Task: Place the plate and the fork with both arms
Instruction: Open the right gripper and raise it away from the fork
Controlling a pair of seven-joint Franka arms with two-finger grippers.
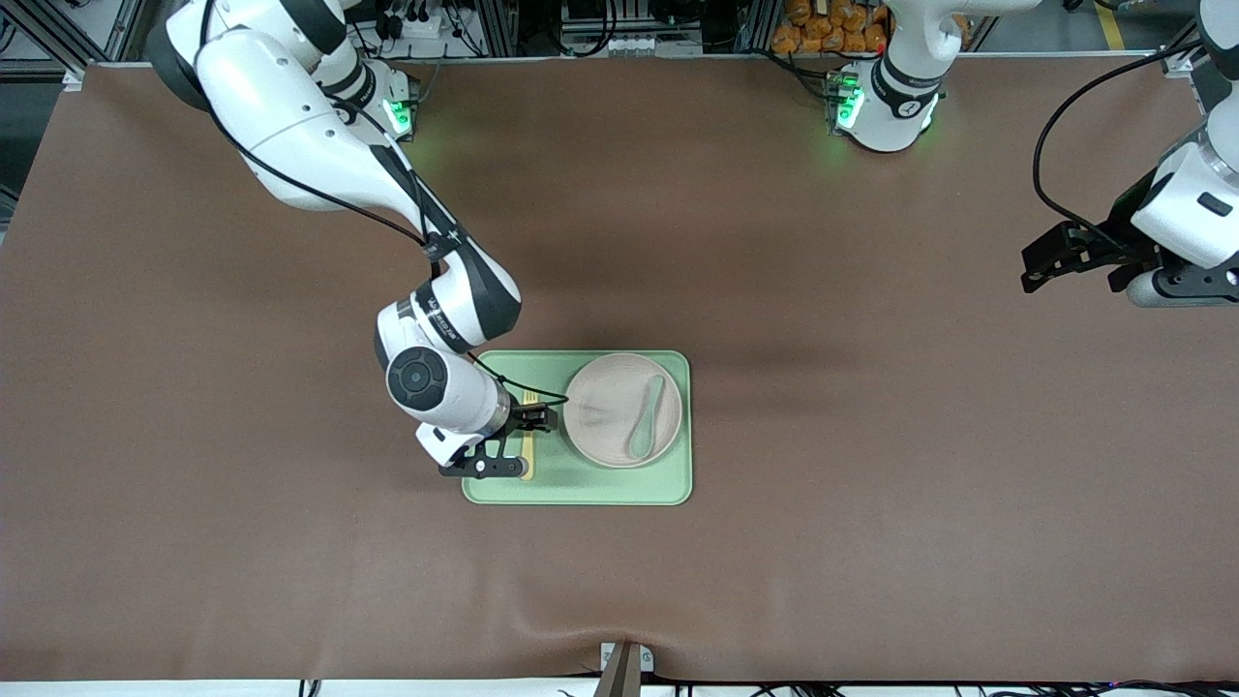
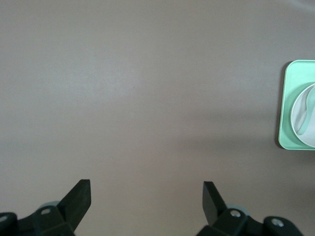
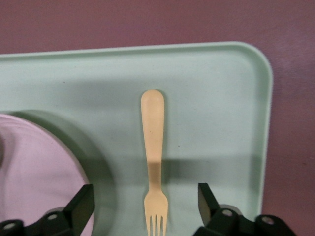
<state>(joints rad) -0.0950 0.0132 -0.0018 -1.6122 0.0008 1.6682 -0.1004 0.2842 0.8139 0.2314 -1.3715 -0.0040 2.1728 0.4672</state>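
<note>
Hovering just above the fork (image 3: 153,157), my right gripper (image 3: 142,204) has its fingers spread wide and holds nothing; the fork lies flat on the light-green tray (image 3: 211,88) between my fingertips, tines toward my wrist and handle pointing away from me. The plate (image 1: 622,409) sits on the same tray just beside my claw, toward the left arm's end of the table, with a grey-green spoon (image 1: 647,418) lying in it. By my reading the fork is already set down, so the step in hand is letting go cleanly and getting clear. To do that well I judge I should rise straight up off the tray before moving sideways, keeping my fingers as wide as they are so neither pad drags the slim fork or flips it by the tines. The plate's rim is close to one of my fingers, so any sideways drift toward it risks a nudge that could shift plate and spoon together; pulling up first avoids that. The fork looks light and plastic, and I expect it to skid easily on the smooth tray if brushed. My left gripper (image 2: 146,194) waits with its fingers also wide and empty, over bare brown table (image 1: 871,542) well apart from the tray, toward its own end.
</note>
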